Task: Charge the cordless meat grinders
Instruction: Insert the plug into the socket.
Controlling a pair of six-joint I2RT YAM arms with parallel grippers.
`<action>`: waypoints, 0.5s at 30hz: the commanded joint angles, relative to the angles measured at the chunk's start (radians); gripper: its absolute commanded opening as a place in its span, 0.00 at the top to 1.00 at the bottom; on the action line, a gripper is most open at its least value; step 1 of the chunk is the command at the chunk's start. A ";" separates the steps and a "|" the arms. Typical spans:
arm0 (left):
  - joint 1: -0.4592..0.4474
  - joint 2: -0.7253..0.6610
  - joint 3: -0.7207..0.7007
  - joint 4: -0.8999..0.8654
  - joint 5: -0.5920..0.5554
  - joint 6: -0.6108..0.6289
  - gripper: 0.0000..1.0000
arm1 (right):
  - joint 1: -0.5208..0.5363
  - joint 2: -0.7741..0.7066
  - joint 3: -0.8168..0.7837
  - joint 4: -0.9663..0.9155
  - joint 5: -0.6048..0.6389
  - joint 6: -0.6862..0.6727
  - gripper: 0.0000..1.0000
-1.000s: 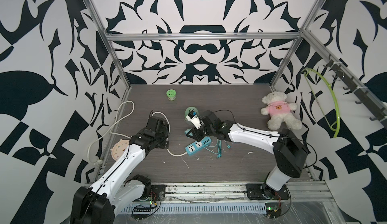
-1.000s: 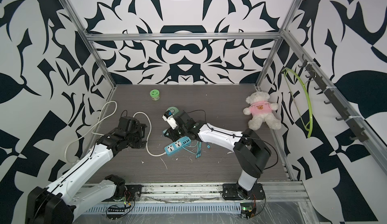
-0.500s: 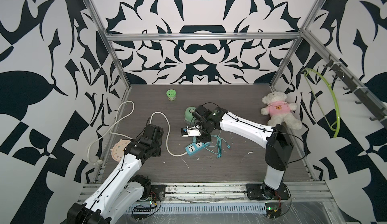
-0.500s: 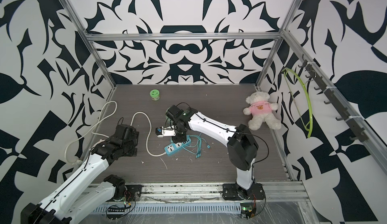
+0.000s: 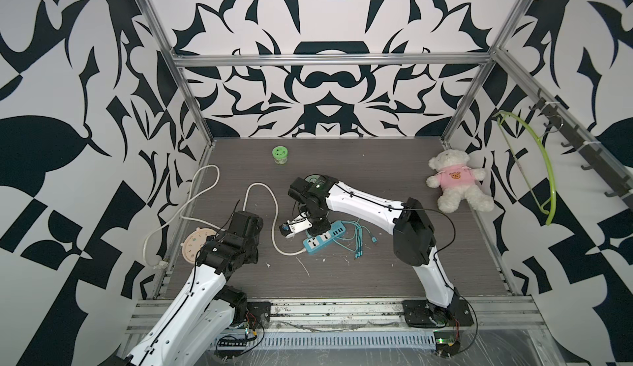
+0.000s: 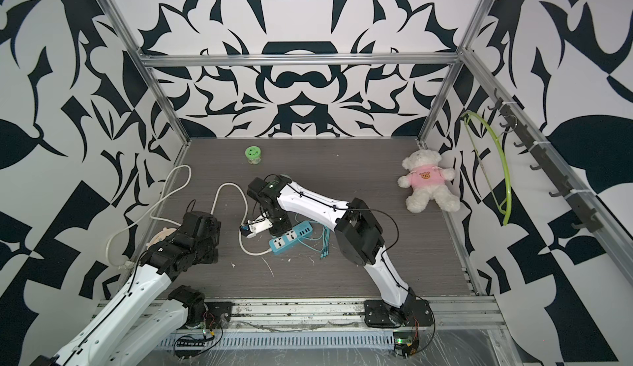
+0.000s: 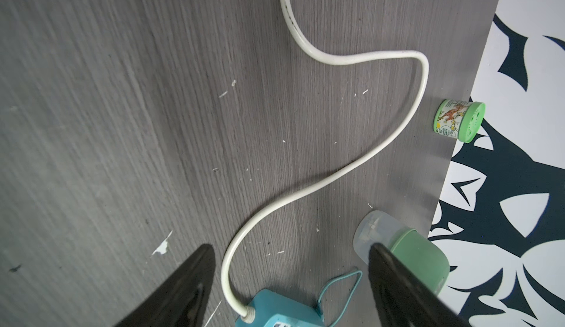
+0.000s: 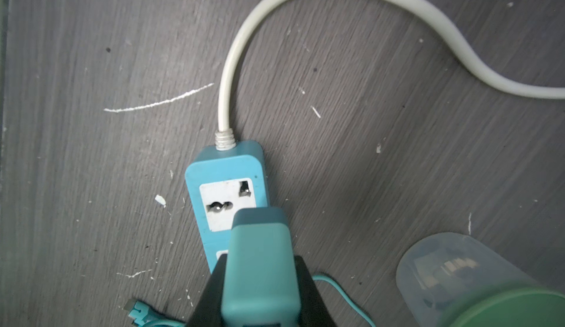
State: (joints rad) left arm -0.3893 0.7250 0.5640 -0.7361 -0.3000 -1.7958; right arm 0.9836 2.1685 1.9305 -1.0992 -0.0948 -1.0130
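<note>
Pale mint-green domed meat grinder (image 7: 425, 259) with a clear cup base, standing on the grey wood-grain bench (image 7: 122, 126) just beside the right gripper (image 8: 260, 279). Behind that arm's wrist in both top views and mostly hidden there. Only one seen. No cable at it, so not charging yet.

Right gripper narrow, clamped on a teal rectangular plug block (image 8: 260, 258) directly over the teal plastic power strip (image 8: 226, 169), past its first socket. Seated or merely hovering: cannot tell. Thin teal charging leads (image 5: 358, 241) loose on the bench just beyond the strip, none reaching the grinder.

Judged early. Probably left to do: block into the strip, then a lead end into the grinder.

Left gripper (image 7: 290, 247) wide and empty, apart from the strip and pointed toward it. Thick white cord (image 7: 336, 172) looping from the strip's end across the bench between the two grippers, likely to snag a low reach. Further off: small green-lidded jar (image 5: 280, 154), white teddy bear in a pink top (image 5: 452, 183), and a round pale disc (image 5: 195, 244) beside the left arm.
</note>
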 commanded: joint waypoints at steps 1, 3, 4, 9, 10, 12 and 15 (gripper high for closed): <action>-0.002 -0.012 -0.024 -0.043 -0.021 -0.011 0.17 | 0.012 -0.014 0.047 -0.062 0.016 -0.040 1.00; -0.001 -0.013 -0.026 -0.043 -0.021 -0.013 0.17 | 0.016 -0.007 0.054 -0.065 0.025 -0.040 1.00; -0.002 -0.013 -0.027 -0.043 -0.021 -0.015 0.17 | 0.018 -0.004 0.055 -0.064 0.029 -0.041 1.00; -0.002 -0.010 -0.029 -0.036 -0.019 -0.016 0.17 | 0.029 0.008 0.058 -0.057 0.016 -0.041 1.00; -0.001 -0.010 -0.028 -0.034 -0.018 -0.016 0.17 | 0.032 0.010 0.059 -0.055 0.011 -0.041 1.00; -0.001 -0.012 -0.028 -0.036 -0.018 -0.016 0.17 | 0.035 0.016 0.060 -0.056 0.004 -0.040 1.00; -0.002 -0.016 -0.030 -0.037 -0.018 -0.017 0.17 | 0.038 0.024 0.058 -0.056 0.006 -0.041 1.00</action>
State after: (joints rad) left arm -0.3893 0.7185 0.5621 -0.7418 -0.3042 -1.8103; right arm 1.0149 2.1948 1.9549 -1.1240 -0.0692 -1.0283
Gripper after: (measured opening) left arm 0.830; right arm 0.239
